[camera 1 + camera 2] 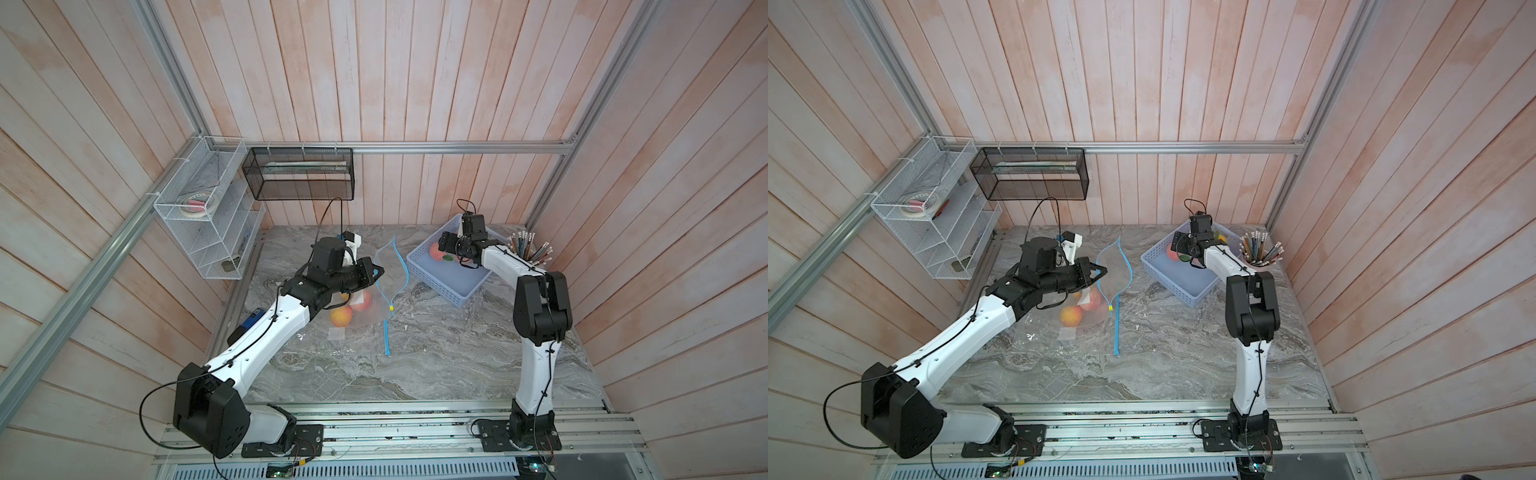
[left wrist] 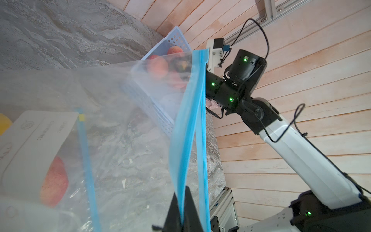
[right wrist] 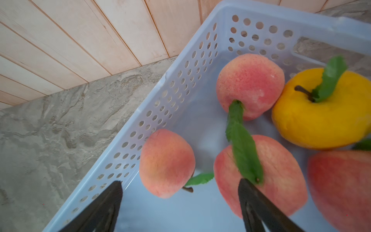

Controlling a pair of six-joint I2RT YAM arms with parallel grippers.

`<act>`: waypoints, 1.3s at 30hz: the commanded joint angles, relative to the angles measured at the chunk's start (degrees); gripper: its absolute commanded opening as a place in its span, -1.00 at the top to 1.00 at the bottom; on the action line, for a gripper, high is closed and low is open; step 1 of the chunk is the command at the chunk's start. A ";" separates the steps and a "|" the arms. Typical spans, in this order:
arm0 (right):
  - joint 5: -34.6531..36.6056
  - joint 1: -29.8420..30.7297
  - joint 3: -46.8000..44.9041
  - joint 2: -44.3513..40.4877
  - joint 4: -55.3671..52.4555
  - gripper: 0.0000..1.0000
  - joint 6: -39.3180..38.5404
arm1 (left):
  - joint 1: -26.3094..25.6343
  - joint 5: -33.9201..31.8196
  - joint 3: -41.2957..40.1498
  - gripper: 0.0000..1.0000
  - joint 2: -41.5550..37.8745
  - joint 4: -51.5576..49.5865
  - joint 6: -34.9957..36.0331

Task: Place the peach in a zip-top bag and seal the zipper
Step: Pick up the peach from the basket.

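Left hand (image 2: 182, 193) was pinched shut on the rim of the bag (image 2: 185, 144). Right hand (image 3: 179, 181) gaped empty over the basket (image 3: 180, 80). We needed it centred on the peach (image 3: 166, 160) by the basket wall, clear of its leaf (image 3: 200, 178).

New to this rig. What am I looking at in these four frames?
Two robot arms are bolted to a rail at a marble-patterned table. Both top views come from one overhead stereo camera. The other two pictures come from a camera on each arm's wrist. The left gripper is shut on the blue zipper edge of a clear zip-top bag, holding its mouth up and open. Fruit lies inside the bag. The right gripper is open and holds nothing. It is poised over loose peaches and a yellow fruit in a perforated basket. A cup of pencils stands beside the basket.
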 commanded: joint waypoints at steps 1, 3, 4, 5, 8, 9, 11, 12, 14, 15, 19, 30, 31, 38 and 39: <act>1.05 -0.70 4.94 4.01 -2.54 -0.61 -4.75 | 0.35 0.07 0.47 1.00 0.52 -0.58 1.28; -0.97 -1.07 5.96 5.70 -1.62 -0.56 -6.10 | 0.35 0.03 0.57 1.00 0.56 -0.65 1.42; -2.73 -1.36 6.40 6.41 -1.22 -0.56 -6.79 | 0.35 0.03 0.55 1.00 0.66 -0.69 1.43; -4.62 -1.59 6.73 6.92 -1.10 -0.56 -7.45 | 0.35 0.03 0.61 1.00 0.72 -0.69 1.49; -9.54 -1.96 7.63 8.19 -1.70 -0.60 -9.11 | 0.36 0.12 0.48 1.00 0.89 -0.70 1.51; -10.76 -1.83 7.91 8.55 -2.17 -0.63 -9.70 | 0.36 0.12 0.39 1.00 0.90 -0.57 1.52; -12.01 -1.92 8.33 9.18 -2.79 -0.66 -10.42 | 0.36 0.12 0.32 1.00 0.99 -0.35 1.34; -12.51 -2.01 8.67 9.56 -3.22 -0.68 -10.74 | 0.32 0.21 0.26 1.00 1.14 -0.19 1.25; -12.92 -1.97 9.59 10.32 -4.18 -0.68 -11.08 | 0.35 0.30 0.23 1.00 1.25 -0.08 1.17; -13.51 -1.84 10.18 10.80 -4.64 -0.68 -11.26 | 0.35 0.30 0.20 1.00 1.29 -0.13 1.14; -16.19 -1.80 11.75 11.79 -6.69 -0.68 -12.08 | 0.36 0.30 0.09 1.00 1.41 -0.08 1.17; -15.97 -1.84 6.60 5.56 -4.44 -0.21 -11.23 | 0.35 0.39 -0.53 1.00 1.34 0.38 0.99; -15.97 -1.81 4.60 3.42 -3.30 -0.20 -10.87 | 0.41 0.39 -0.66 1.00 1.32 0.53 1.07; -16.27 -1.64 -10.14 -15.38 2.71 -0.20 -9.66 | 0.35 0.91 -0.06 1.00 1.69 0.62 1.68; -16.61 -1.56 -12.18 -18.29 2.93 -0.20 -9.55 | 0.28 0.91 0.08 1.00 1.71 0.61 1.82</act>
